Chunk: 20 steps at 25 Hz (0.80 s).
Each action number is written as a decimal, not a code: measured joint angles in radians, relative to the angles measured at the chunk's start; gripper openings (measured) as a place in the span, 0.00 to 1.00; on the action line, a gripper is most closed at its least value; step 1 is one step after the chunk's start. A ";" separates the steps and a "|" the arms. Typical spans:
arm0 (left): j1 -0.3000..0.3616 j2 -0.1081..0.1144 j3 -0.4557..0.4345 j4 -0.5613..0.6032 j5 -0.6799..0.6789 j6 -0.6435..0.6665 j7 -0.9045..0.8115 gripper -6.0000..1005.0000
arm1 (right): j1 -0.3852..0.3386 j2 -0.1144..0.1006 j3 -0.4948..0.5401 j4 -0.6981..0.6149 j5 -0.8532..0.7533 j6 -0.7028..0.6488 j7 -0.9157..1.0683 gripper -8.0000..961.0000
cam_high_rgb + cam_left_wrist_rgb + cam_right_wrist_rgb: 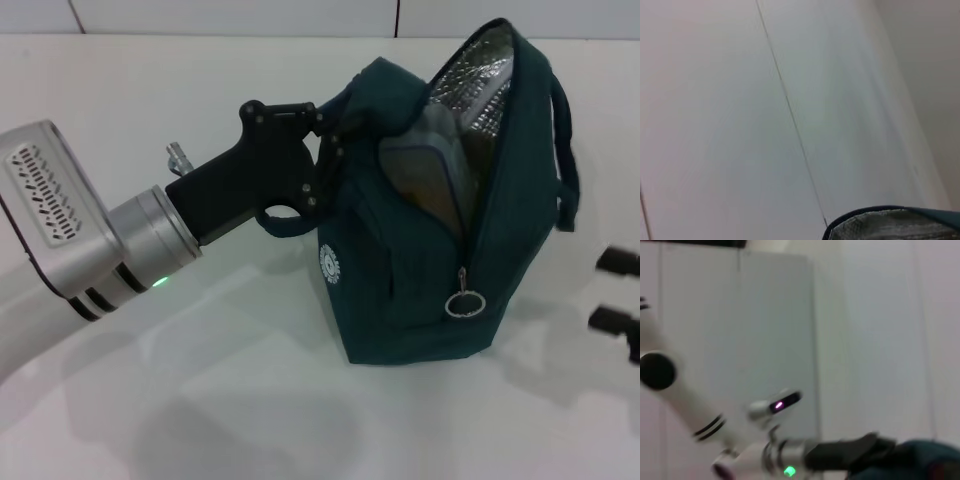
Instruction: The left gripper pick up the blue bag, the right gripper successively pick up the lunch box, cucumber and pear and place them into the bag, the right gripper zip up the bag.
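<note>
The blue bag (430, 270) stands on the white table, its top unzipped and its silver lining showing. My left gripper (322, 150) is pressed against the bag's left upper edge by the strap and is shut on it. Inside the opening lies a grey-brown flat shape that looks like the lunch box (430, 175). The cucumber and the pear are out of view. A zip pull ring (465, 303) hangs on the bag's front. My right gripper (617, 292) shows only as two black fingertips at the right edge, apart from the bag and open. The left wrist view catches the bag's lined rim (890, 225).
The white table (250, 400) stretches in front of and to the left of the bag. The right wrist view shows the left arm (685, 395) and the blue bag (925, 460) against a pale wall.
</note>
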 joint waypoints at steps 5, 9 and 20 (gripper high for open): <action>0.000 0.000 0.003 -0.005 -0.001 0.012 -0.005 0.07 | 0.058 -0.001 -0.001 0.004 -0.130 0.100 0.066 0.48; 0.000 0.000 0.010 -0.007 -0.002 0.014 -0.006 0.07 | 0.090 0.035 -0.012 0.002 -0.204 0.200 0.067 0.48; -0.005 0.000 0.104 0.026 -0.003 0.037 -0.002 0.07 | 0.203 0.079 -0.015 0.083 -0.248 0.265 0.094 0.46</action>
